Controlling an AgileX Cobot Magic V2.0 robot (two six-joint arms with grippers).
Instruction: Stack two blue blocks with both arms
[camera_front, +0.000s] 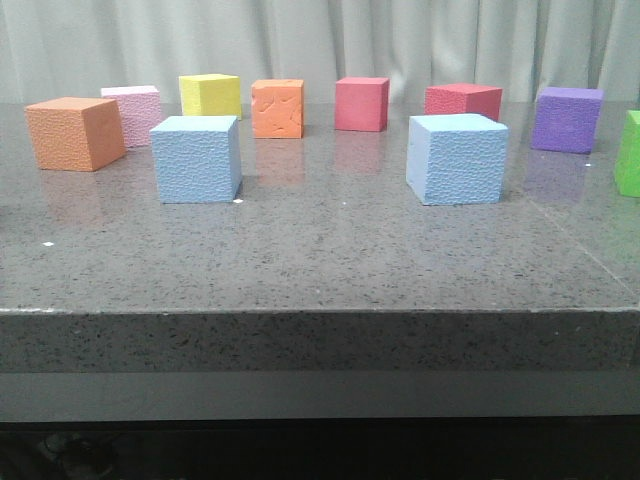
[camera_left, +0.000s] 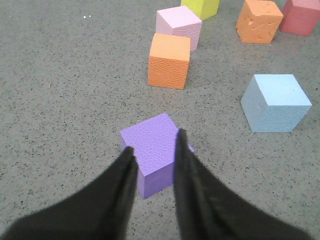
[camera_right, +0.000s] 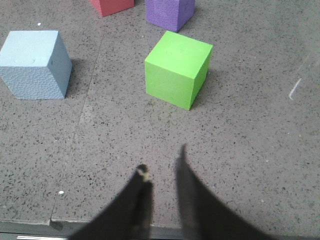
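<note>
Sitting apart on the grey speckled table (camera_front: 320, 260), the 2 blue blocks rest unstacked: the left blue block (camera_front: 196, 158) near the orange cube (camera_front: 75, 132), the right blue block (camera_front: 457, 158) towards the purple cube (camera_front: 567, 119). Neither arm appears in the front view, and the green cube (camera_front: 629, 152) is cut off at its right edge. In the wrist views, the left gripper (camera_left: 154, 150) hangs over a second purple cube (camera_left: 152, 152), fingers slightly parted, gripping nothing. The right gripper (camera_right: 162, 160) hovers above bare table near its front edge, fingers likewise parted and empty.
</note>
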